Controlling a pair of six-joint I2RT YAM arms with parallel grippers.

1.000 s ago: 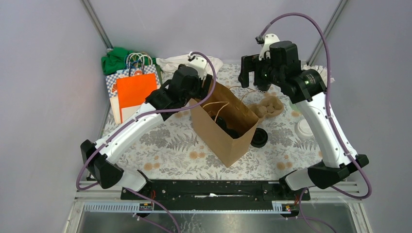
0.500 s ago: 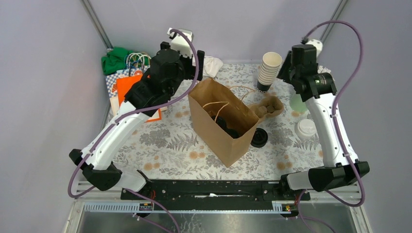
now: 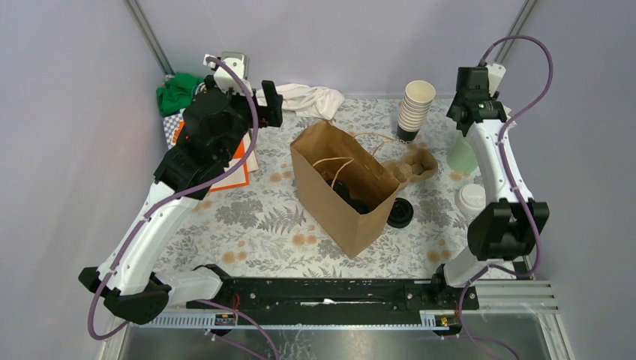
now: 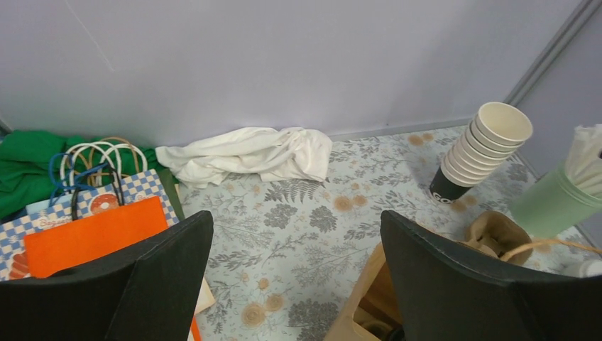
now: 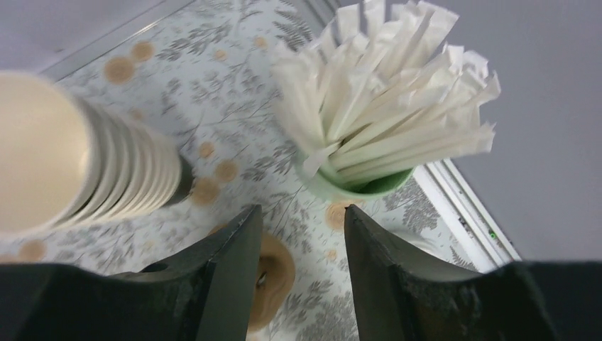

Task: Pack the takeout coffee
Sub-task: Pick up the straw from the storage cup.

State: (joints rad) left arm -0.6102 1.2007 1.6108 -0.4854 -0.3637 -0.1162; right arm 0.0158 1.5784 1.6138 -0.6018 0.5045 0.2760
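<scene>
An open brown paper bag [image 3: 341, 196] stands mid-table. Dark cups with black lids [image 3: 351, 197] show inside it, partly hidden by its wall. Black lids lie on the table against the bag's right side. My left gripper [image 3: 262, 103] is raised behind and left of the bag; in the left wrist view it [image 4: 292, 217] is wide open and empty, with the bag's rim [image 4: 369, 305] below. My right gripper [image 3: 466, 105] is high at the back right; in the right wrist view it [image 5: 302, 212] is open and empty above the table.
A stack of cream cups [image 3: 415, 107] and a brown cup carrier [image 3: 417, 163] sit behind the bag. A pale green cup of white sticks [image 5: 369, 181] and a white lid [image 3: 471, 199] are at the right. A white cloth [image 4: 248, 155] and orange bag [image 4: 89, 238] lie back left.
Both arms have moved away from the bag. The left gripper swung back and left, the right gripper back to the far right corner. Both are open and empty.
</scene>
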